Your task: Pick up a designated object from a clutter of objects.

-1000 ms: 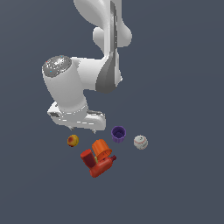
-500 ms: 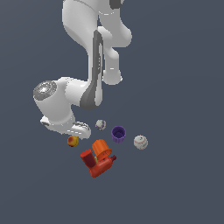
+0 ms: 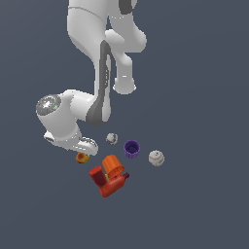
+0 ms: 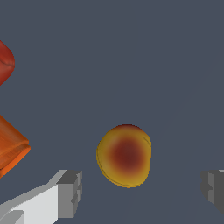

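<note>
The designated object is a yellow ball with a red-orange patch (image 3: 81, 157), lying at the left edge of the clutter of objects in the exterior view. My white hand (image 3: 73, 140) hangs just above it and partly covers it. In the wrist view the ball (image 4: 124, 155) lies between and slightly ahead of my gripper (image 4: 142, 191). The gripper is open, one grey fingertip (image 4: 70, 192) on one side and the other (image 4: 214, 188) far on the opposite side. Neither fingertip touches the ball.
Near the ball are an orange cup (image 3: 113, 165) and red blocky pieces (image 3: 109, 184), also seen at the wrist view's edge (image 4: 11, 148). A greyish-white ball (image 3: 112, 138), a purple cup (image 3: 131, 149) and a white ball with red marks (image 3: 156, 158) lie further toward the exterior view's right.
The arm has swung toward the exterior view's left and come down, bringing the hand from above the clutter to just over the yellow-red ball. The ball has shifted slightly; no other object has moved.
</note>
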{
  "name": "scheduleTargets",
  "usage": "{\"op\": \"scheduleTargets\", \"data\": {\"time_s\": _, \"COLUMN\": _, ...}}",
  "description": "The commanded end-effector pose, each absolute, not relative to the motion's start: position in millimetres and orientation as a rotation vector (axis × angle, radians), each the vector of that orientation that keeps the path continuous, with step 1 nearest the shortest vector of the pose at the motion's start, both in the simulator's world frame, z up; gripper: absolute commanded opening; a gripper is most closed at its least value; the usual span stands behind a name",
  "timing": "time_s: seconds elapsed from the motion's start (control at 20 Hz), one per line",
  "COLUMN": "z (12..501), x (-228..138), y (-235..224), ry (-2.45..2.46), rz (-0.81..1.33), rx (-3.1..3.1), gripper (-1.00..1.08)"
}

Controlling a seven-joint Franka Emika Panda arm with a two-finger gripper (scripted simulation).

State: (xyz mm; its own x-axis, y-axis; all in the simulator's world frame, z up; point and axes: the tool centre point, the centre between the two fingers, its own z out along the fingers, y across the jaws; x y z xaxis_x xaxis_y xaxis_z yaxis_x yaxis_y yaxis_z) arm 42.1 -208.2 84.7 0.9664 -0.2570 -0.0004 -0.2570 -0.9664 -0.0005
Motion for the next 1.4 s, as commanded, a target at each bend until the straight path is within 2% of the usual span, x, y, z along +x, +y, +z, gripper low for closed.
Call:
{"op": "scheduleTargets", "data": {"time_s": 0.0, "z": 79.9, "x": 41.9, "y": -208.1, "ry": 0.407, "rz": 0.001, "rx": -3.115, "gripper": 1.00}}
{"op": "scheduleTargets", "data": {"time_s": 0.4, "z": 42.0, "x": 40.8, "y": -208.5, "ry": 0.407, "rz": 0.001, "rx": -3.115, "gripper": 1.00}}
{"op": "scheduleTargets", "data": {"time_s": 0.65, "z": 34.5, "x": 41.9, "y": -209.0, "ry": 0.407, "rz": 0.001, "rx": -3.115, "gripper": 1.00}}
{"op": "scheduleTargets", "data": {"time_s": 0.7, "z": 34.5, "x": 41.9, "y": -209.0, "ry": 0.407, "rz": 0.001, "rx": -3.115, "gripper": -1.00}}
{"op": "scheduleTargets", "data": {"time_s": 1.35, "z": 39.5, "x": 44.1, "y": -206.0, "ry": 0.400, "rz": -0.006, "rx": -3.114, "gripper": -1.00}}
